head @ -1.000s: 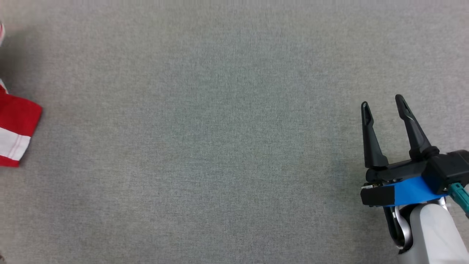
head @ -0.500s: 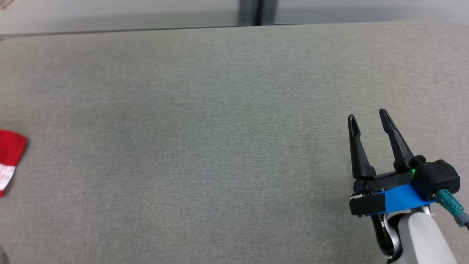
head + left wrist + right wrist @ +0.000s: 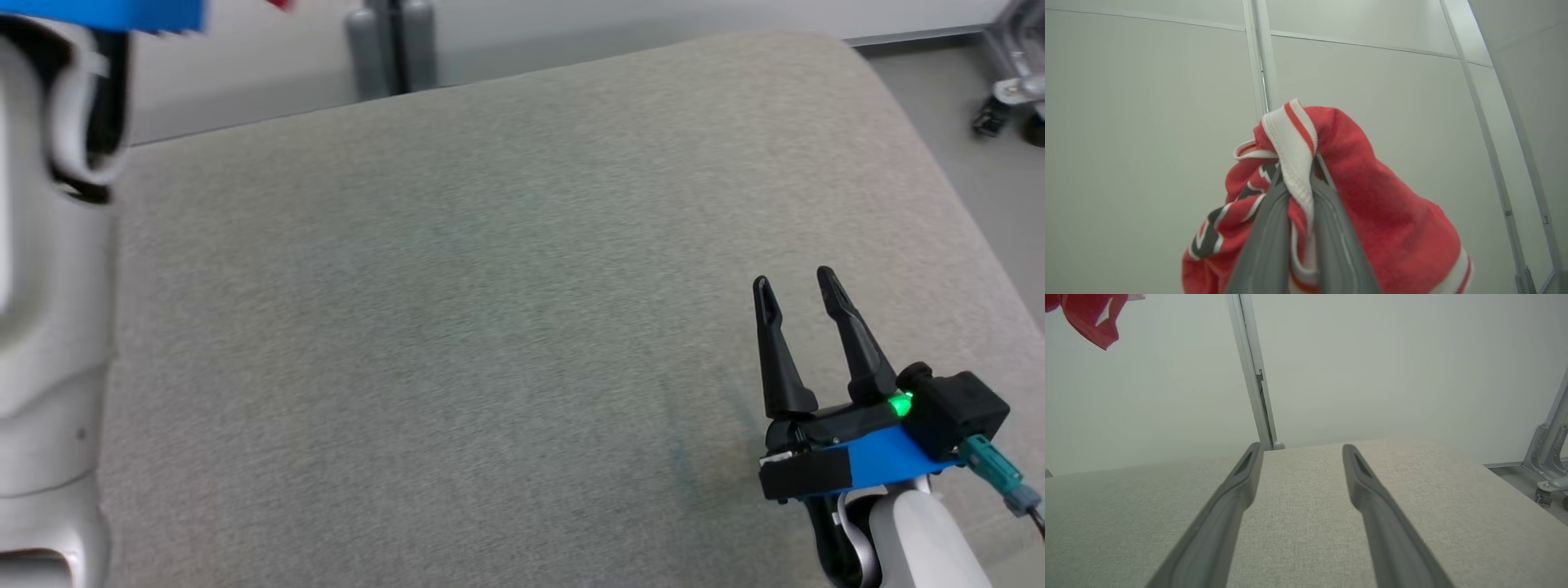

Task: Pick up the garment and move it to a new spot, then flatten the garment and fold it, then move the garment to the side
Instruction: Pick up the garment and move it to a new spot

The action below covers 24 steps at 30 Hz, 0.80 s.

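Two fingers of the left end effector (image 3: pixel 1297 169) clamp the red-and-white garment (image 3: pixel 1380 212); the right end effector (image 3: pixel 793 278) hovers empty, fingers apart, over the grey desk (image 3: pixel 457 286).

Your left pincer (image 3: pixel 1297 173) is clamped on the white-and-red hem of the garment (image 3: pixel 1392 212), red cloth bunched round its fingers (image 3: pixel 1265 245) before a pale wall (image 3: pixel 1147 122).

1. Head view looks down from above across the grey surface (image 3: pixel 490 286).
2. Left wrist view, along its fingers (image 3: pixel 1265 245), faces the far wall (image 3: pixel 1147 122).
3. Right wrist view skims that surface toward the same wall.
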Available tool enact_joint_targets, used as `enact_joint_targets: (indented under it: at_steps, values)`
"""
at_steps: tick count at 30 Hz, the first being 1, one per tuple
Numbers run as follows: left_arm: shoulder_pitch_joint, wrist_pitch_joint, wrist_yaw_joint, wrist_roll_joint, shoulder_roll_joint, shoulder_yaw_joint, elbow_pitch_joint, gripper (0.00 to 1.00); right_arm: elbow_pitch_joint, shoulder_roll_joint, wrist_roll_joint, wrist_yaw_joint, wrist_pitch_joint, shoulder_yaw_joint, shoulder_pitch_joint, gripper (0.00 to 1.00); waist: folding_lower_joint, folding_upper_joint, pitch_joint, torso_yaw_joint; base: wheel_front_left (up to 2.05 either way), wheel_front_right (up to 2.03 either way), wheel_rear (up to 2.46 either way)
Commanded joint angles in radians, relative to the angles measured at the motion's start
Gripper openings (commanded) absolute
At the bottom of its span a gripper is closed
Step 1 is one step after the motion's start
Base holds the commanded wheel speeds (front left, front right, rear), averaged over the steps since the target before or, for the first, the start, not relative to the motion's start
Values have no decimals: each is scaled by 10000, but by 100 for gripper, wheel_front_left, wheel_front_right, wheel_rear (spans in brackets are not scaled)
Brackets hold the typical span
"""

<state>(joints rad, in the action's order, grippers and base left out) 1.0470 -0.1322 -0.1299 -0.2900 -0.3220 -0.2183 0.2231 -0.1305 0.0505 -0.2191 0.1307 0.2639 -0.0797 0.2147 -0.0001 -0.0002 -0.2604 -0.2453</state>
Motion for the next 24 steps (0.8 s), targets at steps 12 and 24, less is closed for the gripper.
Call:
enact_joint_targets:
  at_steps: [12,24]
  values:
    - [-2770,-456,107,-334,726,-1117,1161,0,-11,-1,-216,1,10,-67,-341,100,1,2,365,-697,0,0,0]
    - [-4903,-1173,7,-426,1732,-2581,3667,0,-162,3,-73,1,10,-139,-119,100,1,2,270,-311,0,0,0]
